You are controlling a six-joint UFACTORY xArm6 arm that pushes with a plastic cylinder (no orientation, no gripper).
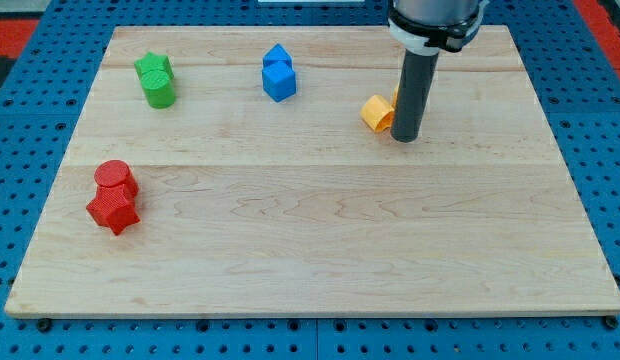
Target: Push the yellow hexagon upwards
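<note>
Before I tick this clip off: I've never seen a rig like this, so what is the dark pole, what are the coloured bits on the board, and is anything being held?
There is one picture, from a single camera looking down at a slant on a wooden board that lies on a blue pegboard. The dark pole is the end of a robot arm. It has no pincer, so nothing is held; it only pushes. My tip rests on the board at the view's upper right, touching or nearly touching the right side of the yellow hexagon. A second yellow piece peeks out behind the rod. Elsewhere lie two green blocks at upper left, two blue blocks at upper middle, and a red cylinder with a red star at left.
</note>
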